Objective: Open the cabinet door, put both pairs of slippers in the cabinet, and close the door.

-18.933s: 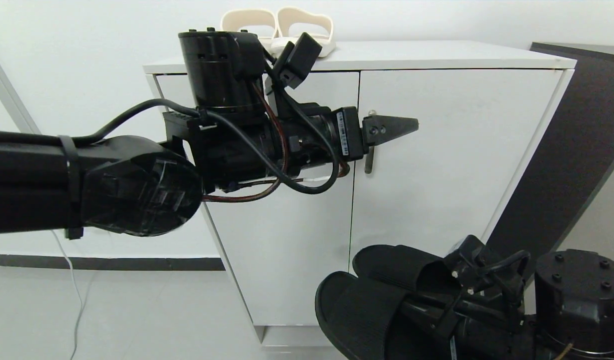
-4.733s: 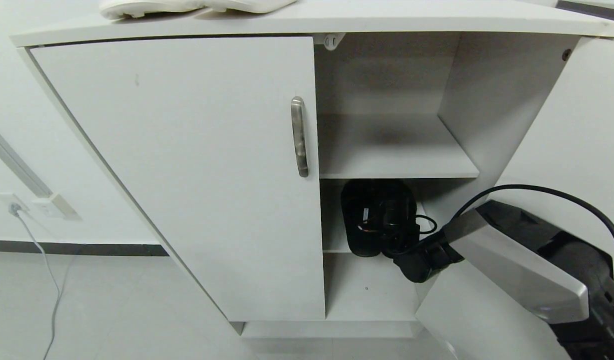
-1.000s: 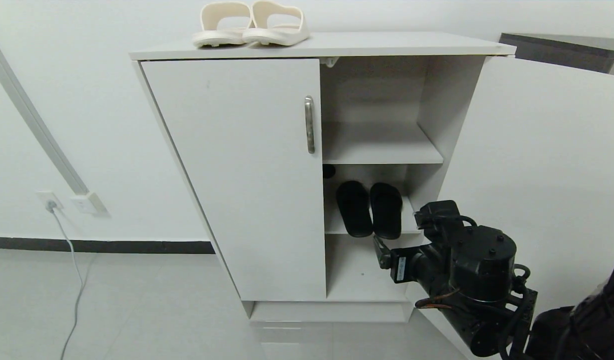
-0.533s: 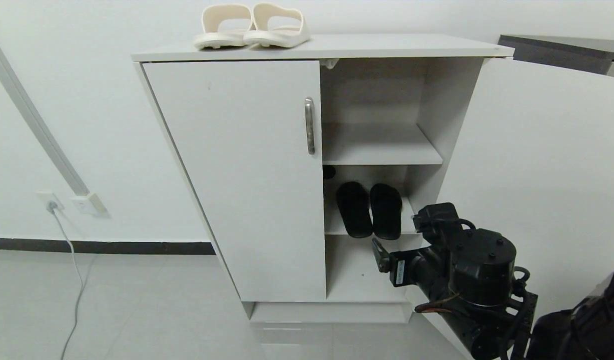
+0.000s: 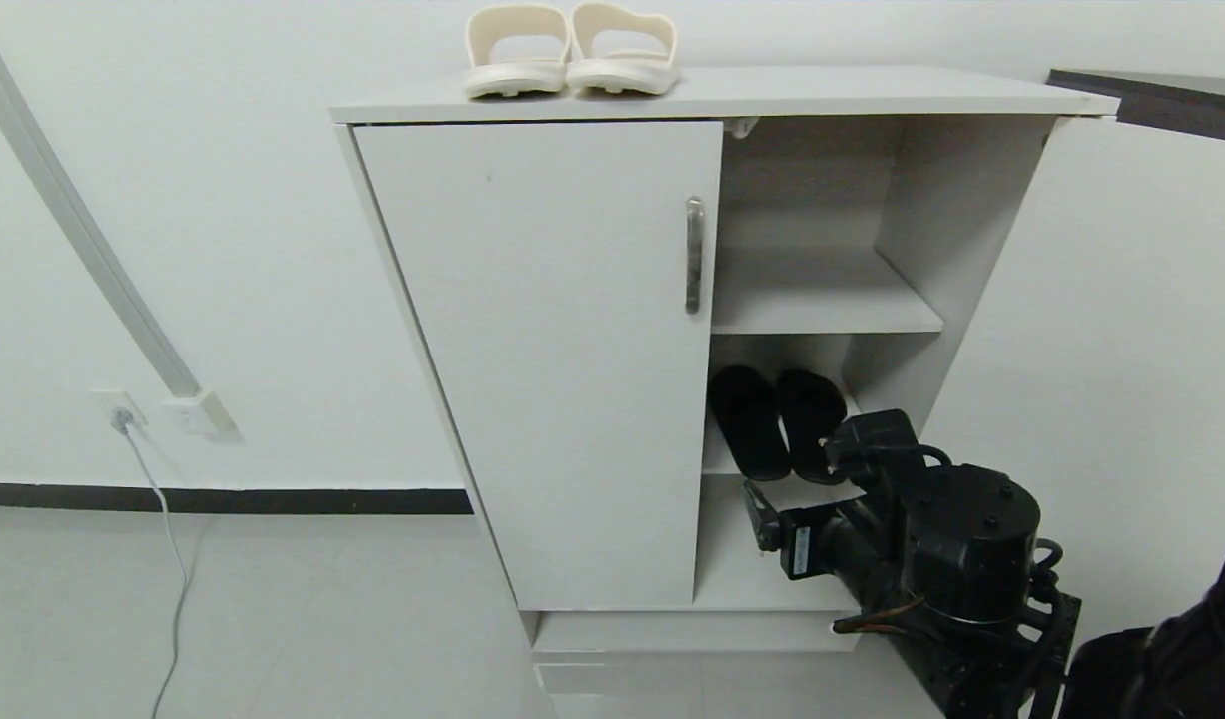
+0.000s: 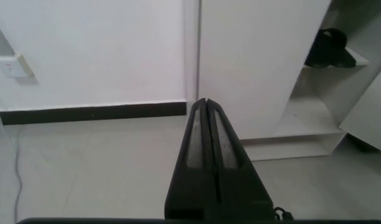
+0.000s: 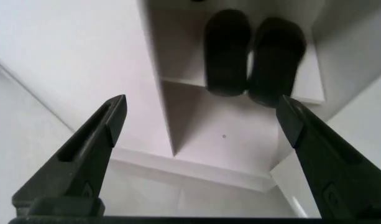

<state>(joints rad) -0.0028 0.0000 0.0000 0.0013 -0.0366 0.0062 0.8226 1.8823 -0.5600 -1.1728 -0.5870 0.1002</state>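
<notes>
My right gripper, spread and empty, has backed out of the cabinet, leaving the black slippers shelved. My left gripper is pressed together. Cream slippers next.

Right arm: black, screw-studded round cap, looped cables, white label; right end effector black, tapered.

White wall with a grey trunking strip running diagonally down to a small box. Socket just beside it, grey cable hanging from it to the tiled floor. Black baseboard along the wall's bottom edge. Dark panel at far right.
</notes>
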